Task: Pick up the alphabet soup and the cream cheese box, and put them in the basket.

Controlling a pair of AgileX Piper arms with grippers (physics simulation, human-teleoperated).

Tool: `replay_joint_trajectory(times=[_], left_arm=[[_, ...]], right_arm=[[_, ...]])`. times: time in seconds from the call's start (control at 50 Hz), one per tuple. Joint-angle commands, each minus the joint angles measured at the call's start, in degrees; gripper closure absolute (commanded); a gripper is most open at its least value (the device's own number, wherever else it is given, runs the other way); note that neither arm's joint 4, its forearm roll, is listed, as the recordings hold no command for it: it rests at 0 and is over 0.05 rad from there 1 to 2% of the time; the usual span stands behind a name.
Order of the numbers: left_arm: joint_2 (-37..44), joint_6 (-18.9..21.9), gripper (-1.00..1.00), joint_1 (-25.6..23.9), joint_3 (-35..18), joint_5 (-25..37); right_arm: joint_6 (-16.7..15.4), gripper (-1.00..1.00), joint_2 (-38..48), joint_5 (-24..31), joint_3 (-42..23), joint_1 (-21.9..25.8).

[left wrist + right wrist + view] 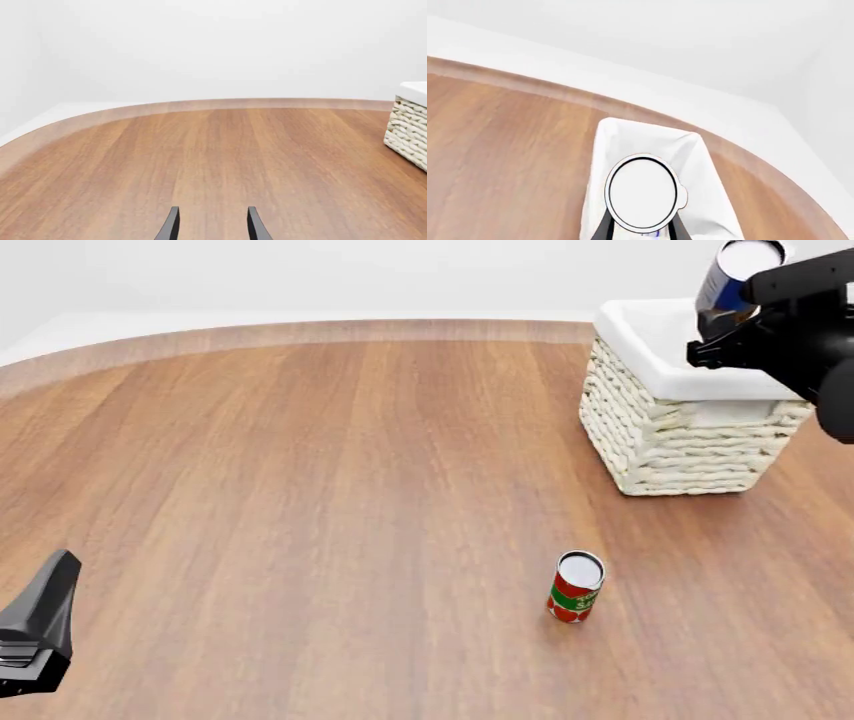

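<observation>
Right gripper point(731, 315) clamped on alphabet soup point(737, 275), can held tilted in air above basket point(681, 435) (silver top point(642, 194) fills right wrist view, white cloth lining point(710, 190) below it). Left gripper point(212, 226) low at near-left table point(294, 490) edge, fingers apart, nothing between. Red and green can point(577, 587) upright, well apart from basket. Cream cheese box not visible.

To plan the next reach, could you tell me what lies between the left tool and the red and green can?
Only bare wood, in the front view: left tool, red and green can, table.
</observation>
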Motion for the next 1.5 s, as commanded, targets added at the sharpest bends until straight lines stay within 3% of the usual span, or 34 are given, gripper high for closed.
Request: replay_joint_trajectory(times=[0.02, 0.58, 1.5], left_arm=[[0.0, 0.0, -1.00, 0.0, 0.0, 0.0], [0.0, 0.0, -1.00, 0.0, 0.0, 0.0], [0.0, 0.0, -1.00, 0.0, 0.0, 0.0]], right_arm=[[0.6, 1.00, 5.8, 2.3, -8.6, -1.0], [0.6, 1.00, 13.7, 11.3, -20.8, -2.9], [0.2, 1.00, 20.6, 21.8, -29.0, -4.3]])
